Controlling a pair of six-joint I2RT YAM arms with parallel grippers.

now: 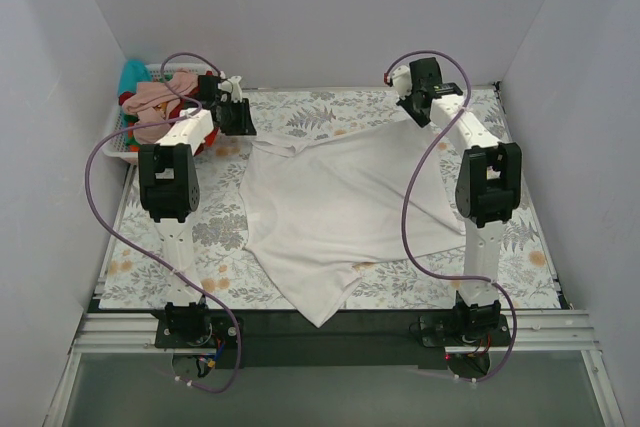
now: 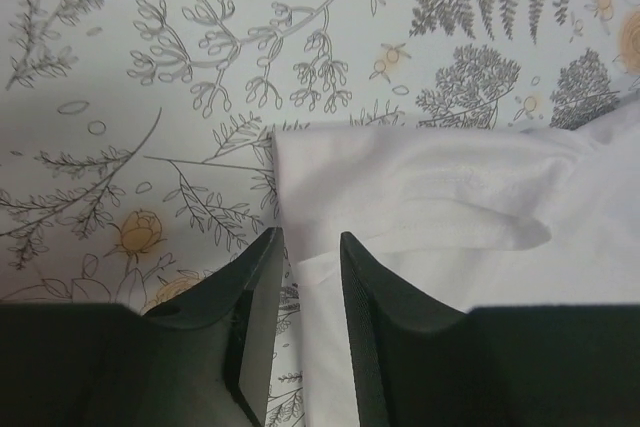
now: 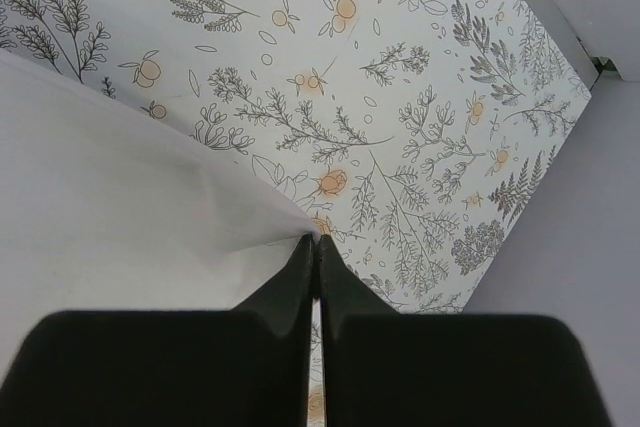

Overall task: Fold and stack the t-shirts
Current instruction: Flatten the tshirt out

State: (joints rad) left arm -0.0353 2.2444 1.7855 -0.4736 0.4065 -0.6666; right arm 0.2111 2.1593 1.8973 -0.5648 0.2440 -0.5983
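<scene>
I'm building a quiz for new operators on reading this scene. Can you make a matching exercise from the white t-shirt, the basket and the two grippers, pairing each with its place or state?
Things:
1. white t-shirt
2. basket
3. left gripper
4. right gripper

Places or states:
a. fingers shut, pinching a white corner
b. at the far left, holding coloured shirts
c. spread out between the two arms
d. fingers apart, at a white edge

Pairs: 1-c, 2-b, 3-d, 4-a
</scene>
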